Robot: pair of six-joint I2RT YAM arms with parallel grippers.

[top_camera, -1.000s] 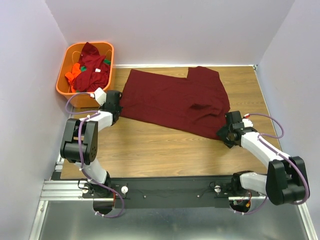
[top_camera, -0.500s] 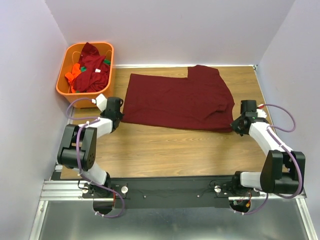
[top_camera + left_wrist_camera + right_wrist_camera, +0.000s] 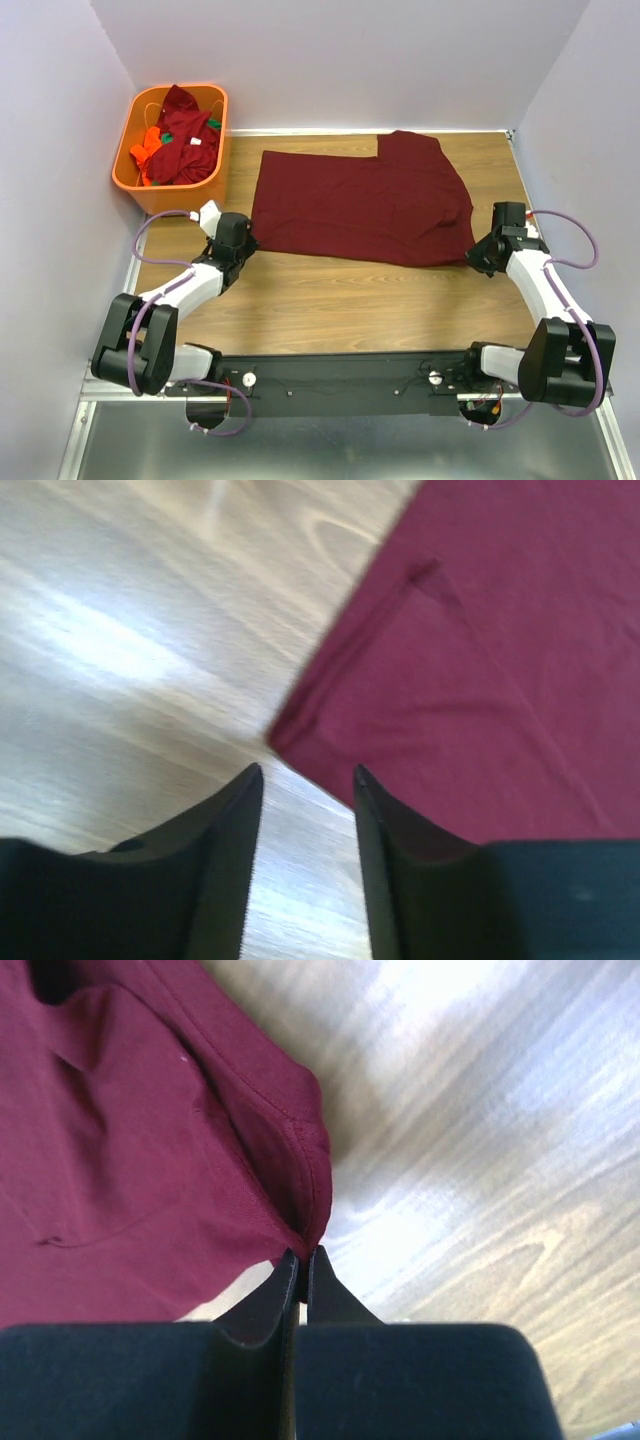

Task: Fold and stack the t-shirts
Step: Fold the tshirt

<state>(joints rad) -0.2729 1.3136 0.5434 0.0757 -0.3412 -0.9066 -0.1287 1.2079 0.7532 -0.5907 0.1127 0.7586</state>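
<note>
The maroon t-shirt (image 3: 360,205) lay flat on the far half of the wooden desk (image 3: 330,300), with one part sticking out toward the back wall. The other shirts (image 3: 185,140) were in a heap inside the orange basket (image 3: 135,182) at the far left corner. I judge that the step in hand was the straightening of this first shirt after it was folded in half lengthwise: the cloth looked smooth, but only that one fold was made yet and nothing was stacked. The next move calls, in my opinion, for the left arm to take the near left corner, and for the cloth to be pulled straight before both arms let go, with care that the cloth does not wrinkle or drag. The right gripper (image 3: 302,1255) was clenched, and its wrist view showed the hem of the shirt's near right corner pinched between the tips (only a small bit of cloth, so the hold may be weak). The left gripper (image 3: 305,775) had its jaws apart and held nothing; the near left corner of the shirt lay on the desk just beyond the tips, not between them.
</note>
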